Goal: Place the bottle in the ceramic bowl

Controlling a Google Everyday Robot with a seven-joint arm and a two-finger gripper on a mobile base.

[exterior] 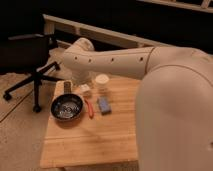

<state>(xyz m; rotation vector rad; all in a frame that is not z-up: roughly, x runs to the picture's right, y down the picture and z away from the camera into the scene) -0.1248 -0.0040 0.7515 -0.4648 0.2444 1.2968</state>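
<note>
Closest to us, the wooden table (85, 145) is showing a stretch of bare planks, and the robot's big white arm (170, 100) is filling the near right side, reaching away toward the far left. Moving farther in, the ceramic bowl (67, 108) is sitting on the left part of the table, dark-rimmed and speckled inside. Just right of it a slim red item (90, 108) is lying lengthwise, and right of that the blue block (104, 105) is resting flat. Farther back, the bottle (84, 89) is standing on the wood just beyond the bowl's far right rim, outside the bowl, with the white cup (102, 82) standing upright close by on its right. The gripper (68, 87) is hanging down from the wrist just left of the bottle, over the bowl's far edge. How wide it is open I cannot tell, nor whether it is touching the bottle. Beyond the table, on the far left, a black office chair (30, 60) is standing on the floor.
</note>
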